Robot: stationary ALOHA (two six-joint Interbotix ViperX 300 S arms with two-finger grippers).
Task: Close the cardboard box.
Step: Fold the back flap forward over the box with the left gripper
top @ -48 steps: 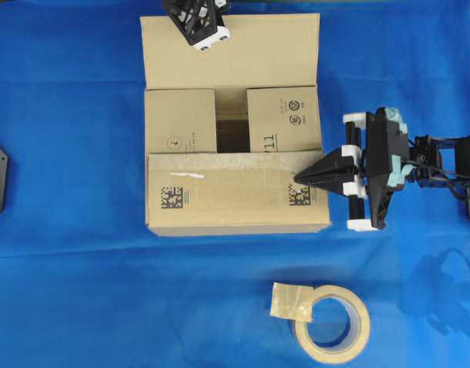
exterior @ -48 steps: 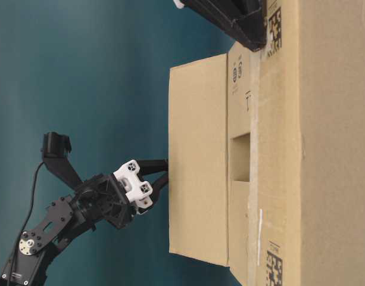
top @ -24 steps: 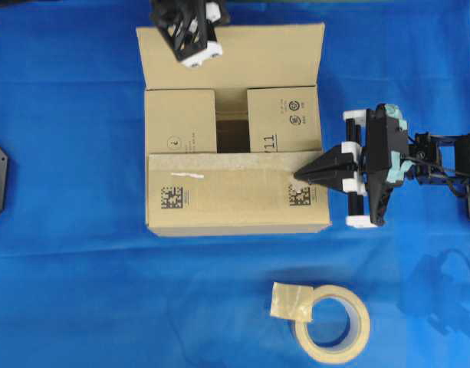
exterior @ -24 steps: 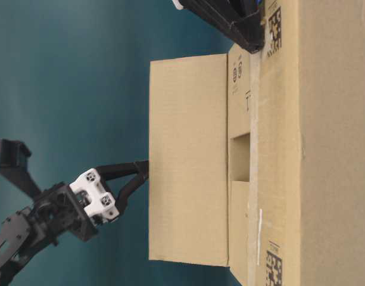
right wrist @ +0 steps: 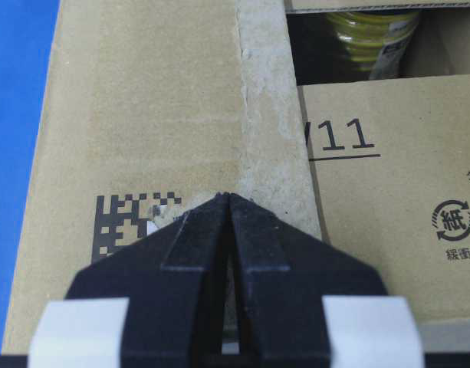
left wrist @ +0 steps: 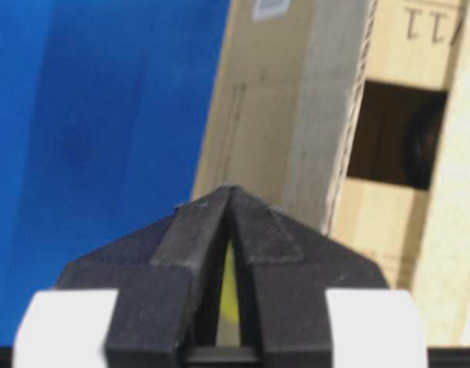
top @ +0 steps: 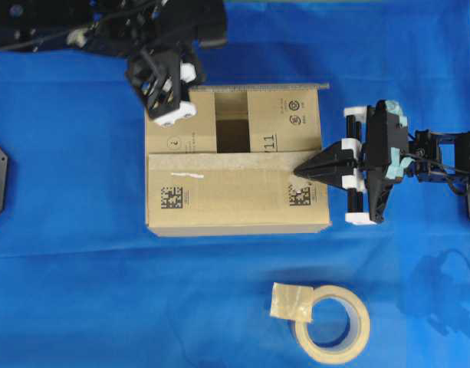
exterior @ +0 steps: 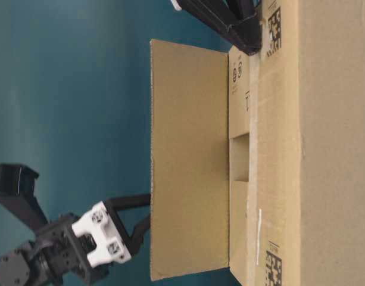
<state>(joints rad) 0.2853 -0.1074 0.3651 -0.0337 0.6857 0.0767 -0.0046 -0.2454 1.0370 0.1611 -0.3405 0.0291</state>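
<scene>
The cardboard box (top: 235,192) lies between both hands, far flap upright.

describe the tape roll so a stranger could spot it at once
Start at the big brown cardboard box on the blue cloth. Below its front edge, toward the right, lies the tape roll: a beige ring lying flat, the only round object there.

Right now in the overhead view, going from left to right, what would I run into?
Left gripper → cardboard box → right gripper, its tips on the box's right edge. The tape roll lies nearer the camera, below the line of the others.
</scene>
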